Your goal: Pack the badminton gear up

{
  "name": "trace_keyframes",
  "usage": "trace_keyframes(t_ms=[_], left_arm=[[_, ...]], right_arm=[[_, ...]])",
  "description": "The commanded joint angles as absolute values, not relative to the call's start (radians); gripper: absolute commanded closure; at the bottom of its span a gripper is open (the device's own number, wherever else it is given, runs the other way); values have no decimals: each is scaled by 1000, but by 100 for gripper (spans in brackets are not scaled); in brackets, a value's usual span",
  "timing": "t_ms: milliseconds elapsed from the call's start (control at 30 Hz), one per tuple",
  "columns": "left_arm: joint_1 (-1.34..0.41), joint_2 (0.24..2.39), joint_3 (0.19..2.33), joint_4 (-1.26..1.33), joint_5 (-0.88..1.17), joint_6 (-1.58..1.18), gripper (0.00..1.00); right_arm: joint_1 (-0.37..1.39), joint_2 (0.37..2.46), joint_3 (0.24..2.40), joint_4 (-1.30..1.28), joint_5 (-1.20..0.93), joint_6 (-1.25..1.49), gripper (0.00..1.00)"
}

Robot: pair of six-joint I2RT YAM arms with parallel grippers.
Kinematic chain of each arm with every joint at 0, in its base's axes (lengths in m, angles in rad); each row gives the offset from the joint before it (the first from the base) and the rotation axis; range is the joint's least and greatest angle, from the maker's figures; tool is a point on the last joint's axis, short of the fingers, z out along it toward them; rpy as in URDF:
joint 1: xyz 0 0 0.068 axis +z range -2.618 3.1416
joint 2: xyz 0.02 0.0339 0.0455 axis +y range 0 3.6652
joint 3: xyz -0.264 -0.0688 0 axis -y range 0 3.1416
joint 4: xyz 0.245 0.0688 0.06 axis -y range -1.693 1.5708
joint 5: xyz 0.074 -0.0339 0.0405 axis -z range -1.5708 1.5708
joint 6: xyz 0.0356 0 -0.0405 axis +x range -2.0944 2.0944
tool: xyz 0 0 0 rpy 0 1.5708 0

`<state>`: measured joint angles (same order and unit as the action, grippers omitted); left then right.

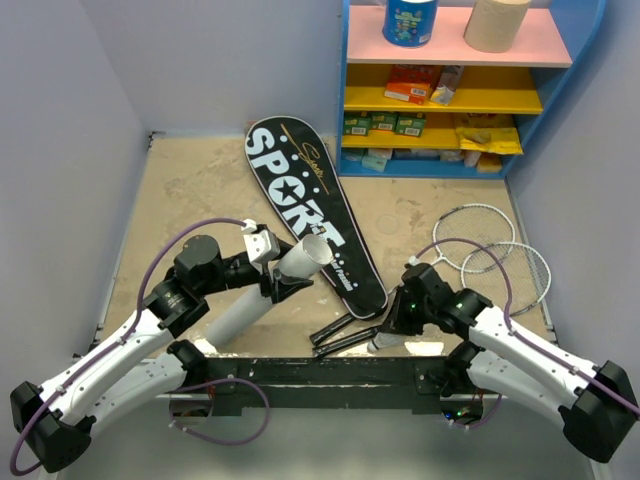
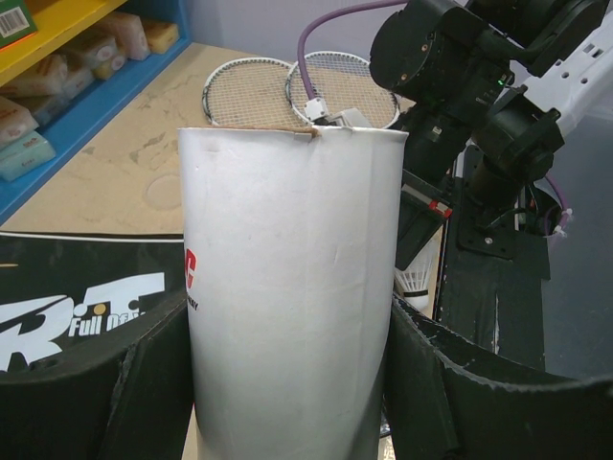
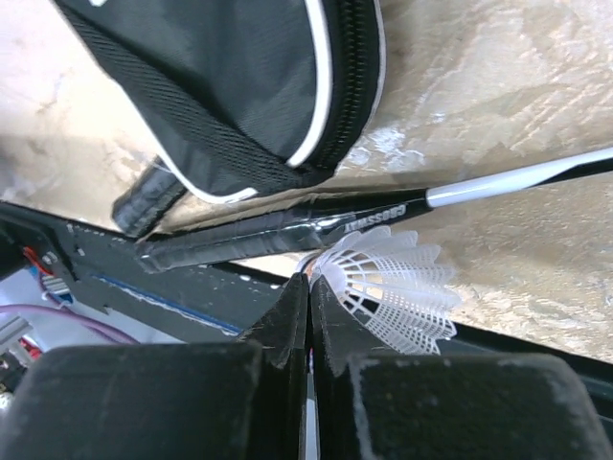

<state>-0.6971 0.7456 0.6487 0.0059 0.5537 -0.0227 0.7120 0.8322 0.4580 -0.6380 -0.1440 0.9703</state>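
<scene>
My left gripper holds the long white tube, which lies slanted with its open end over the black SPORT bag. In the left wrist view the tube fills the space between the fingers. My right gripper is shut on the skirt edge of a white shuttlecock, just above the rackets' black handles. The shuttlecock also shows in the left wrist view. Two silver rackets lie on the right, with their handles near the bag's tip.
A blue shelf unit with boxes stands at the back right. A blue-wrapped roll and a beige roll sit on its top. The black base bar runs along the near edge. Walls close in the left and right sides.
</scene>
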Motion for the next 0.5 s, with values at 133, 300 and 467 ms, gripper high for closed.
trace_keyframes(t_ms=[133, 300, 467], left_arm=[[-703, 736, 698, 54, 569, -11, 95], [-703, 744, 699, 51, 578, -12, 95], [-701, 756, 701, 46, 581, -9, 95]], right_arm=[[710, 778, 626, -687, -138, 936, 100], [710, 813, 810, -710, -184, 874, 100], [710, 848, 969, -660, -216, 798, 100]])
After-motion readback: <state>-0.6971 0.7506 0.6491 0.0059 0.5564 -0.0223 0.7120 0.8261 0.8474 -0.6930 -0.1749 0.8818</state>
